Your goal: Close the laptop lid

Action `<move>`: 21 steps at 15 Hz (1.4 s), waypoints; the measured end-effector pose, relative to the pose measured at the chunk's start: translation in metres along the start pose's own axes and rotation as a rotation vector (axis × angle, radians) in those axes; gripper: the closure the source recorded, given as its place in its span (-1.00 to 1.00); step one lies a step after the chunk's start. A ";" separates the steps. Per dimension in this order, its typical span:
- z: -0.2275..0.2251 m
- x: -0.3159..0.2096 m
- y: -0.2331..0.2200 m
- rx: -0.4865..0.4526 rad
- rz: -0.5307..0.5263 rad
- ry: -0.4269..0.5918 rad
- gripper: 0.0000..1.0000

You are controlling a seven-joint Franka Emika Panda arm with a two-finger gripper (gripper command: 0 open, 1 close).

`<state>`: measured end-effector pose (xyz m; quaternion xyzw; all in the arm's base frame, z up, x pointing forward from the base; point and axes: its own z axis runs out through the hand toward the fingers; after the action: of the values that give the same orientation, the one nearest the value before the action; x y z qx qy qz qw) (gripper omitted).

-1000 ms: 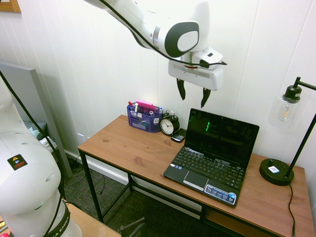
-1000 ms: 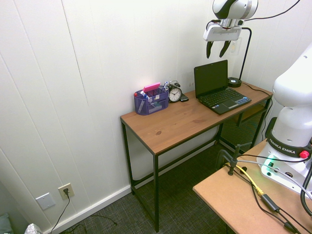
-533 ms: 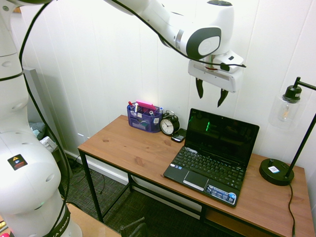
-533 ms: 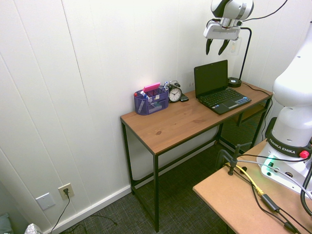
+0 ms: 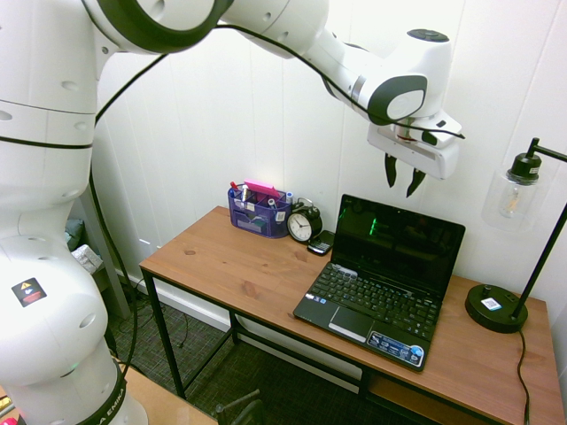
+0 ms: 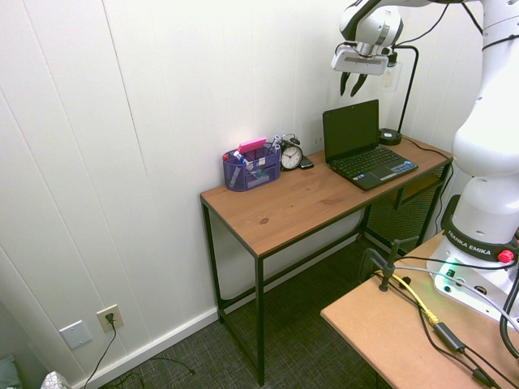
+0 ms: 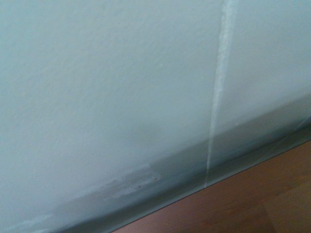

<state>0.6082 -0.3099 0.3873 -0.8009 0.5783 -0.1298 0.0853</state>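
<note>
The small black laptop [image 5: 372, 305] [image 6: 373, 164] sits on the right part of the wooden desk [image 5: 239, 266] [image 6: 292, 203]. Its lid [image 5: 400, 241] [image 6: 351, 128] stands upright, the dark glossy screen facing the desk's front. My gripper [image 5: 401, 180] [image 6: 351, 83] hangs open in the air above the lid's top edge, close to the white panelled wall, and touches nothing. The wrist view shows only blurred white wall and a strip of the desk top [image 7: 252, 204].
A blue organiser [image 5: 259, 211] [image 6: 250, 167] with pens, a black alarm clock [image 5: 303, 223] [image 6: 290, 154] and a small dark phone [image 5: 321, 242] stand left of the laptop. A black desk lamp [image 5: 509, 257] [image 6: 397, 89] stands to its right.
The gripper has travelled along the wall from above the lid's left end to above its middle, moving closer to the wall. The laptop has not moved.
</note>
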 end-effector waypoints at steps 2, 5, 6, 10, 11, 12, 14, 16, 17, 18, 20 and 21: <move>0.013 0.006 -0.004 -0.013 0.008 -0.008 1.00; 0.030 0.008 -0.006 -0.034 0.006 -0.022 1.00; 0.037 0.008 -0.005 -0.041 0.006 -0.026 1.00; 0.061 0.006 0.003 -0.076 0.011 -0.054 1.00; 0.065 0.005 0.005 -0.083 0.013 -0.060 1.00; 0.067 0.005 0.009 -0.093 0.015 -0.068 1.00; 0.069 0.006 0.014 -0.110 0.017 -0.076 1.00; 0.068 0.008 0.021 -0.131 0.020 -0.087 1.00; 0.067 0.008 0.024 -0.141 0.021 -0.092 1.00; 0.067 0.005 0.029 -0.155 0.017 -0.095 1.00; 0.068 -0.006 0.041 -0.180 0.011 -0.112 1.00; 0.068 -0.013 0.047 -0.189 0.011 -0.123 1.00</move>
<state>0.5827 -0.3138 0.3074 -0.8086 0.5860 -0.0250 0.0455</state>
